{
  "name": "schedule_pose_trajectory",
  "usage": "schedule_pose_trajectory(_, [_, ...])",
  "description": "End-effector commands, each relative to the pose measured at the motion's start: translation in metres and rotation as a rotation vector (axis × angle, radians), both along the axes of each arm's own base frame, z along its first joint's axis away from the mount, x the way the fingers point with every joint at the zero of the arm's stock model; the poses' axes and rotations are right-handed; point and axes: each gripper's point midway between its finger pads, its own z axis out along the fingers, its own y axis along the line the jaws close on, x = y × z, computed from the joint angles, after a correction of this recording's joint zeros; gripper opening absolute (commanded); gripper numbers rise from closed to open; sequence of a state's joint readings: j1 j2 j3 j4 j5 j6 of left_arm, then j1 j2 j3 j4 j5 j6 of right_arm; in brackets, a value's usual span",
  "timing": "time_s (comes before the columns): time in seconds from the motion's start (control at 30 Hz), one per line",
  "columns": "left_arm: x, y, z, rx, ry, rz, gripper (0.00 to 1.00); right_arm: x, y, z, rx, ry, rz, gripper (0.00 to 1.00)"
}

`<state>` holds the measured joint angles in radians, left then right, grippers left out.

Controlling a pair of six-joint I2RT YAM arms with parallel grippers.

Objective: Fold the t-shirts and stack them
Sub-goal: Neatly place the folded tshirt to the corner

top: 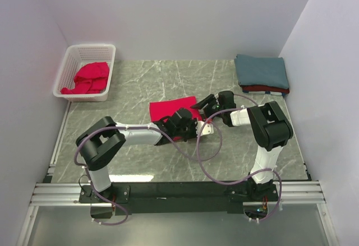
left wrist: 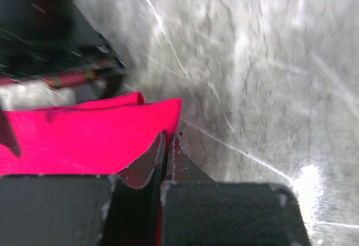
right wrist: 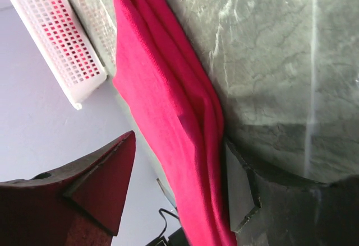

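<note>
At table centre: folded red t-shirt (top: pixel 168 110) readied for lifting.
Left gripper (left wrist: pixel 166 155), closed, pinches its edge; right gripper (right wrist: pixel 179 145), jaws apart, straddles the fold, probably for a two-point lift.

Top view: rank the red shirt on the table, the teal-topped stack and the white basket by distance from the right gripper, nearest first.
From the right gripper:
1. folded red t-shirt, table centre, right at the gripper.
2. teal-topped stack, far right corner.
3. white basket, far left corner.
</note>
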<state>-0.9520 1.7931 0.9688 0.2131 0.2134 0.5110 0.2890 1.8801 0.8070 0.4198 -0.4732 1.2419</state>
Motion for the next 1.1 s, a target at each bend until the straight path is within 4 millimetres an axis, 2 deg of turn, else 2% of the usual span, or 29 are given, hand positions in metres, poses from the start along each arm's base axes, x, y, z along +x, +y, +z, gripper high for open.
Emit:
schedule_pose_trajectory(0.0, [0.001, -0.02, 0.056, -0.134, -0.004, -0.016, 0.01, -0.014, -0.01, -0.044, -0.099, 0.11, -0.028, 0.68])
schedule_pose_trajectory(0.23, [0.002, -0.022, 0.061, -0.15, -0.003, -0.009, 0.01, -0.014, 0.0, -0.044, -0.082, 0.115, -0.019, 0.62])
schedule_pose_trajectory(0.37, [0.002, -0.022, 0.061, -0.153, 0.006, -0.011, 0.01, -0.011, 0.001, -0.046, -0.08, 0.108, -0.024, 0.52])
schedule_pose_trajectory(0.47, [0.0, -0.022, 0.062, -0.153, 0.018, -0.015, 0.01, -0.01, 0.001, -0.043, -0.081, 0.091, -0.014, 0.37])
schedule_pose_trajectory(0.53, [-0.001, -0.021, 0.063, -0.149, 0.032, -0.01, 0.01, -0.006, 0.002, -0.037, -0.098, 0.052, 0.014, 0.22])
schedule_pose_trajectory(0.57, [-0.002, -0.02, 0.07, -0.162, 0.038, -0.005, 0.01, -0.004, 0.002, -0.035, -0.113, 0.033, 0.032, 0.14])
schedule_pose_trajectory(0.6, [-0.004, -0.015, 0.069, -0.154, 0.06, 0.0, 0.04, 0.006, 0.001, -0.027, -0.134, 0.001, 0.04, 0.02])
schedule_pose_trajectory(0.63, [-0.005, -0.011, 0.072, -0.157, 0.076, 0.002, 0.12, 0.005, -0.002, -0.025, -0.178, -0.017, 0.081, 0.0])
schedule_pose_trajectory(0.73, [-0.01, 0.014, 0.077, -0.145, 0.149, 0.03, 0.3, 0.021, -0.011, -0.007, -0.293, -0.11, 0.153, 0.0])
schedule_pose_trajectory(0.77, [-0.009, 0.027, 0.083, -0.151, 0.163, 0.054, 0.43, 0.024, -0.014, -0.002, -0.311, -0.137, 0.161, 0.0])
schedule_pose_trajectory(0.83, [-0.008, 0.053, 0.073, -0.107, 0.214, 0.106, 0.53, 0.033, -0.024, 0.012, -0.381, -0.205, 0.196, 0.0])
schedule_pose_trajectory(0.87, [-0.008, 0.062, 0.081, -0.121, 0.217, 0.124, 0.57, 0.037, -0.027, 0.015, -0.413, -0.223, 0.212, 0.0])
schedule_pose_trajectory(0.9, [-0.006, 0.07, 0.082, -0.119, 0.225, 0.148, 0.6, 0.047, -0.029, 0.028, -0.441, -0.263, 0.222, 0.0])
schedule_pose_trajectory(0.93, [-0.007, 0.08, 0.08, -0.106, 0.242, 0.17, 0.62, 0.049, -0.037, 0.027, -0.491, -0.276, 0.257, 0.0])
schedule_pose_trajectory(0.97, [-0.003, 0.091, 0.084, -0.114, 0.246, 0.204, 0.73, 0.055, -0.042, 0.031, -0.522, -0.292, 0.265, 0.0])
schedule_pose_trajectory(1.07, [0.003, 0.109, 0.088, -0.113, 0.249, 0.294, 0.84, 0.075, -0.057, 0.04, -0.595, -0.337, 0.316, 0.0])
